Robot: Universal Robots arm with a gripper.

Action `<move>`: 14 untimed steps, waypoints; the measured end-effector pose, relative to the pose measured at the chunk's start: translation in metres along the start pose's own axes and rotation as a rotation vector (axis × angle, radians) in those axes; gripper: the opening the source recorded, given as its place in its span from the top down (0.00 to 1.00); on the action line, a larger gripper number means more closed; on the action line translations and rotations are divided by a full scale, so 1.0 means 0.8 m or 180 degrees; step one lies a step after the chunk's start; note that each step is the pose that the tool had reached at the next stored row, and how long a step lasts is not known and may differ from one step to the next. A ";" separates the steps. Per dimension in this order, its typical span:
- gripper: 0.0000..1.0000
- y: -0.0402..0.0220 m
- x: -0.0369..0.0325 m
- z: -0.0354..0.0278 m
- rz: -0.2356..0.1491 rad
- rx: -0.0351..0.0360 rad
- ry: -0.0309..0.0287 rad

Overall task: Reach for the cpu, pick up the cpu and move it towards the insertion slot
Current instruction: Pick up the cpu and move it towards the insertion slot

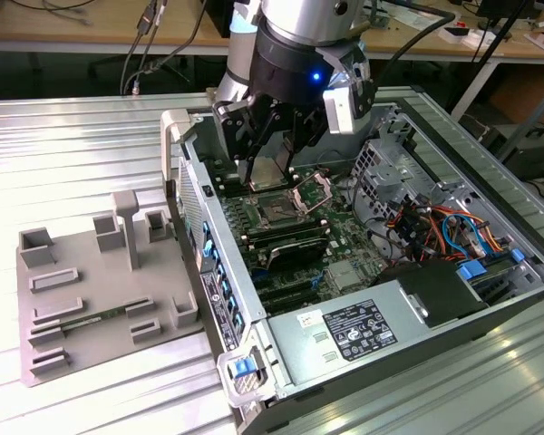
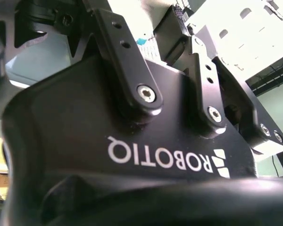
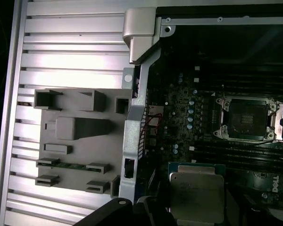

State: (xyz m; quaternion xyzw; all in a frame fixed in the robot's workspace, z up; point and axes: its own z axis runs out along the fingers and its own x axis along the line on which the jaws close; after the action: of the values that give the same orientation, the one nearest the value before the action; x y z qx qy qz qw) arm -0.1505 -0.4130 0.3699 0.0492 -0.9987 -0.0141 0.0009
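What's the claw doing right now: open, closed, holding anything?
Claw: closed on the cpu, held above the motherboard inside the computer case, near the insertion slot but not in it.

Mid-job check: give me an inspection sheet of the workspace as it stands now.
Surface: ribbed metal table.
Job's things: cpu held over the motherboard, short of the insertion slot; the slot's frame stands open in the exterior view.
Clutter: grey fixture tray with a memory stick, on the exterior view's left of the open computer case.
Grippers: gripper shut on the cpu.
Cables: coloured wiring bundle inside the case.
Surroundings: desks behind.
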 end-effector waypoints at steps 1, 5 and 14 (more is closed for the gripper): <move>0.45 -0.0001 -0.0008 0.0003 0.0000 0.0000 0.0000; 0.45 -0.0007 -0.0063 0.0018 0.0000 0.0000 0.0000; 0.45 -0.0017 -0.0153 0.0048 0.0000 0.0000 0.0000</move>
State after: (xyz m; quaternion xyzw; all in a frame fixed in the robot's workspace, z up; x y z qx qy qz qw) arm -0.1382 -0.4130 0.3660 0.0492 -0.9987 -0.0141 0.0010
